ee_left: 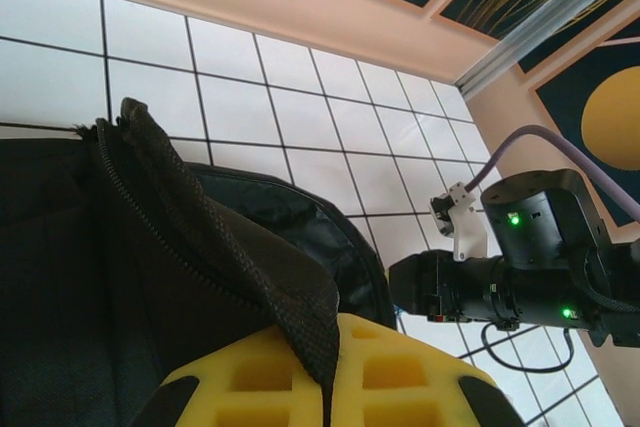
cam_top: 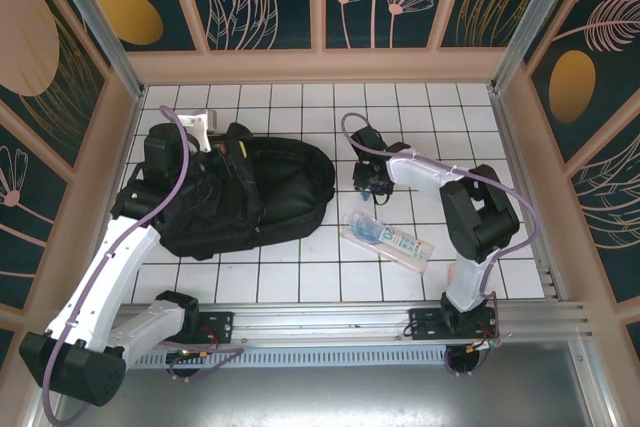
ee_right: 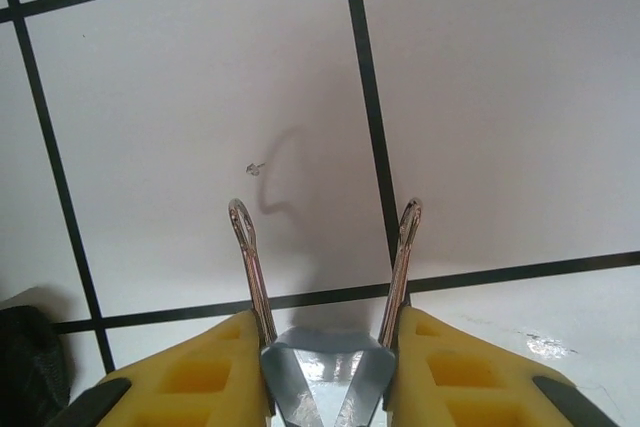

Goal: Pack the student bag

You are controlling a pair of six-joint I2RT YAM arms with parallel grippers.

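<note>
The student bag (cam_top: 250, 192), a big black backpack, lies flat on the left half of the tiled table. My left gripper (cam_top: 228, 154) is over its upper left part. In the left wrist view its yellow fingers (ee_left: 250, 377) are shut on a black mesh-textured flap with a zipper edge (ee_left: 200, 237), lifting it off the bag. My right gripper (cam_top: 372, 182) hovers low over the tiles right of the bag. Its jaws are closing on a grey binder clip (ee_right: 325, 339), whose wire handles stick out forward.
A clear pencil pouch with blue items (cam_top: 388, 240) lies on the tiles in front of the right gripper. The right arm's black wrist (ee_left: 520, 267) shows past the bag in the left wrist view. Wooden walls surround the table.
</note>
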